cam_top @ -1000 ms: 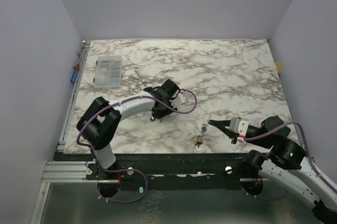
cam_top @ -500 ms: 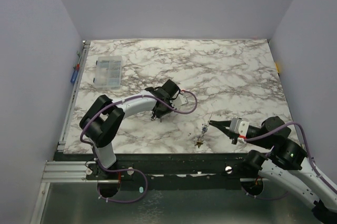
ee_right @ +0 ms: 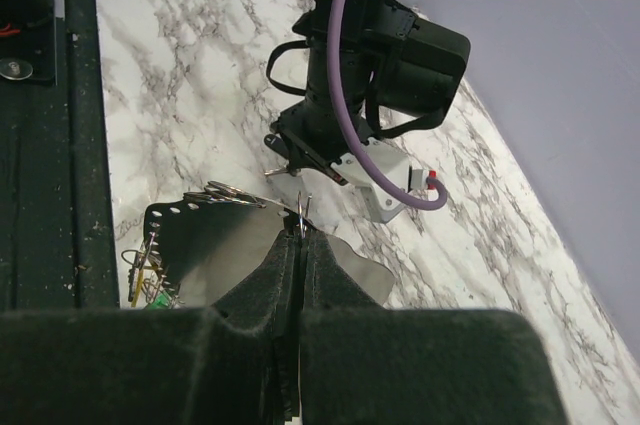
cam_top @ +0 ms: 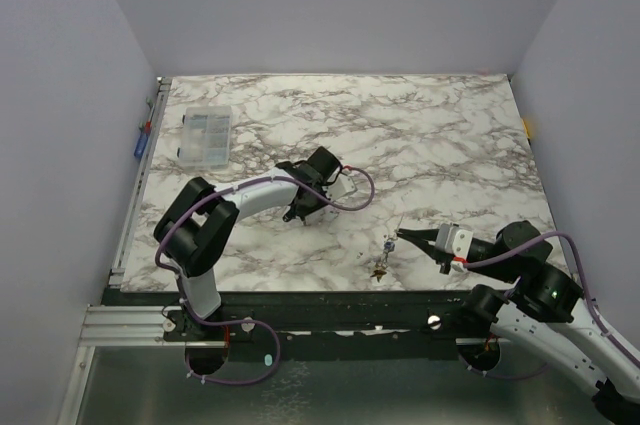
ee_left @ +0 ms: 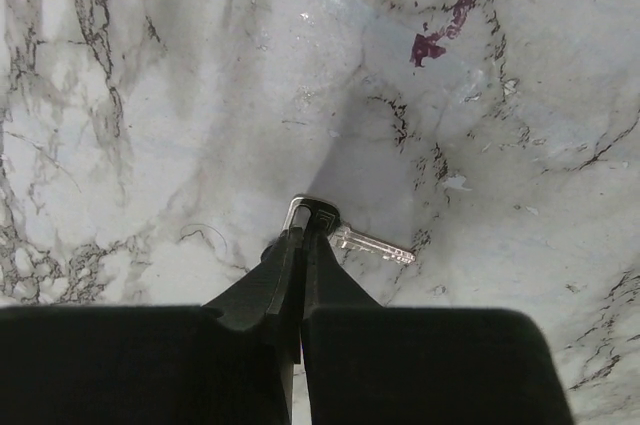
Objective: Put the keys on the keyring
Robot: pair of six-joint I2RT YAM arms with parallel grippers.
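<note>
Marble table [cam_top: 450, 135]: a key [ee_left: 372, 243] lies touching the left claw's [ee_left: 305, 233] tips; a box [cam_top: 203, 135] sits well beyond, leftward.

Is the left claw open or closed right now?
Closed: the left claw is right at the head of a small silver key, fingers together.

a robot lab test cell: plain lilac walls [cam_top: 60, 145] close round a marble-print table [cam_top: 450, 135] ahead of the left gripper [cam_top: 294, 216] and right gripper [cam_top: 400, 233], with an aluminium frame [cam_top: 120, 325] behind them carrying the arm bases.
</note>
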